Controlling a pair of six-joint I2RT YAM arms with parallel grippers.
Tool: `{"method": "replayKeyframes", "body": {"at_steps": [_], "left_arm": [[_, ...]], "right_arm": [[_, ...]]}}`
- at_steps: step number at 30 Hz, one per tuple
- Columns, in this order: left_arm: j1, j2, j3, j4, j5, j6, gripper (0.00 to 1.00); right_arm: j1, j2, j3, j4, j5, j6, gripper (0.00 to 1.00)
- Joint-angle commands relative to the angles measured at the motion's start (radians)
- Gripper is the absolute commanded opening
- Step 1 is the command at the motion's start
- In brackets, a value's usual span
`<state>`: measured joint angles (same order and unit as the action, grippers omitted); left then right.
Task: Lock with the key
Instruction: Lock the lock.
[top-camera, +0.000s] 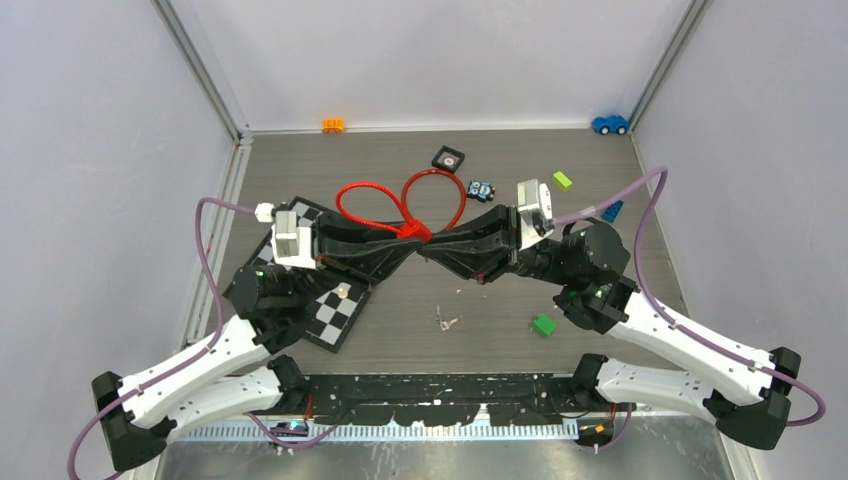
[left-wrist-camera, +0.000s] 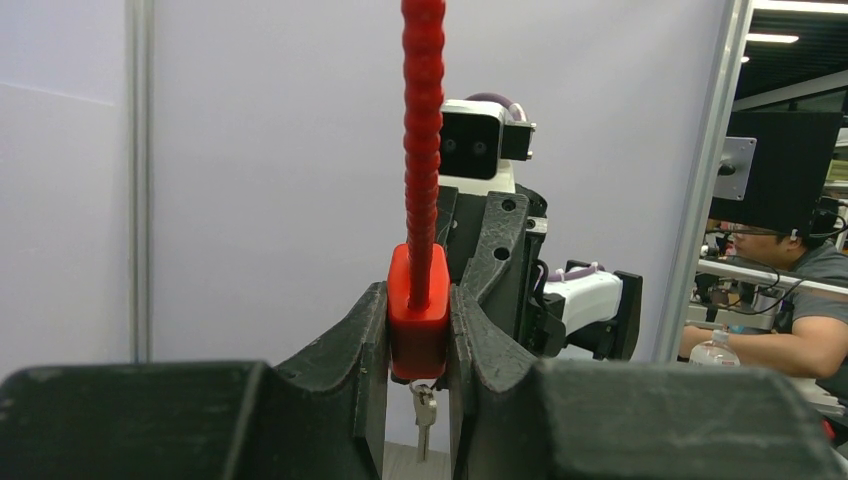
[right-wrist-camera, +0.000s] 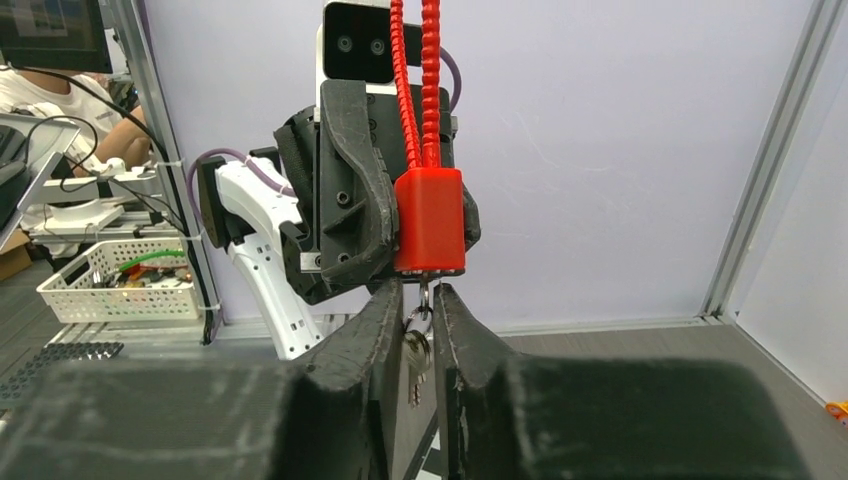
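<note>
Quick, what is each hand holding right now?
Left hand: closed, holding the red plastic cable padlock.
Right hand: closing on the small metal key under it.

Glossy red plastic lock (left-wrist-camera: 417, 325), shiny metal key (left-wrist-camera: 424, 412)

Checkerboard mat (top-camera: 335, 315) at left, green block (top-camera: 543, 325) near right, blue toy car (top-camera: 610, 124) (far corner), orange toy (top-camera: 333, 125)

Top view: bright, even, diffuse light from above. Soft, faint shadows under arms on table (top-camera: 300, 165). Everything sharp. Enclosure posts (top-camera: 200, 70) lean outward, wide-lens distortion. Mild glare on metal sheet (top-camera: 450, 455) at near edge.
Wrist views: near fingers (left-wrist-camera: 340, 350) dark, blurred. Red lock (left-wrist-camera: 417, 320) crisp against pale wall (left-wrist-camera: 250, 150). Ceiling strip lights (left-wrist-camera: 800, 8) blown out, far right.
</note>
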<state>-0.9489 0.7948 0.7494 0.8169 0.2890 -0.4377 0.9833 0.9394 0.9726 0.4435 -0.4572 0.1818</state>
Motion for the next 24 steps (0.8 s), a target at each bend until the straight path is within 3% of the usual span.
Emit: {"method": "replayKeyframes", "body": {"at_steps": [1,5,16,24], "left_arm": [[-0.001,-0.013,0.022,0.069,0.002,0.004,0.00],[-0.001,-0.019,0.016,0.071,-0.004,0.006,0.00],[-0.001,-0.042,-0.014,0.149,-0.034,0.029,0.00],[-0.001,-0.063,-0.024,0.142,-0.050,0.046,0.00]], "right_arm": [[-0.005,0.002,0.020,0.072,0.000,0.015,0.16],[-0.005,0.004,0.016,0.073,-0.004,0.016,0.01],[-0.005,-0.006,-0.103,0.070,-0.028,0.048,0.01],[-0.005,-0.063,-0.255,0.105,0.040,0.058,0.01]]}}
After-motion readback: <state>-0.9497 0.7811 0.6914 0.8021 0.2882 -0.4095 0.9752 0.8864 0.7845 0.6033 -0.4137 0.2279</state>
